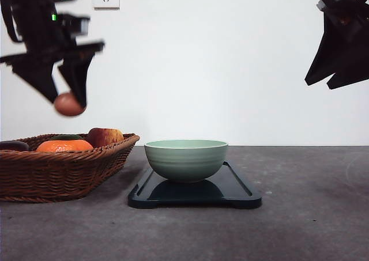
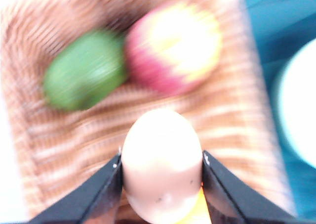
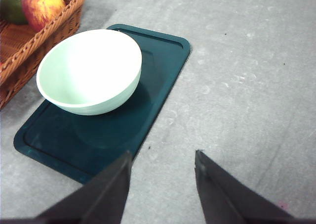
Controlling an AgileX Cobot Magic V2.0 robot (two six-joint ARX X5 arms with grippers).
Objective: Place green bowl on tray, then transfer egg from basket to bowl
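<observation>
One egg (image 1: 68, 104), smooth, rounded and reddish-brown, sits pinched between the black fingers of the left gripper (image 1: 68, 102), held in the air above the near end of the basket (image 1: 63, 171). In the left wrist view the egg (image 2: 161, 164) looks pale and glossy, with a flat finger pressed to each side. There is one basket, wide and shallow, of brown woven wicker with a braided rim. In it lie one orange fruit (image 1: 64, 146), one red-yellow apple (image 1: 105, 136), one green rounded fruit (image 1: 66, 137) and one dark item at the far left edge, too little of it visible to name. One green bowl (image 1: 185, 159), round pale sage ceramic with faint ridges outside and a lighter rim, stands upright on the one tray (image 1: 236, 192), toward the basket end of it. The tray is flat, dark and glossy, rectangular with rounded corners and a low raised rim, lying on the grey speckled surface (image 1: 305, 215) just beside the basket. The right gripper (image 3: 163, 159) hangs open and empty, high above the bare surface beside the tray
</observation>
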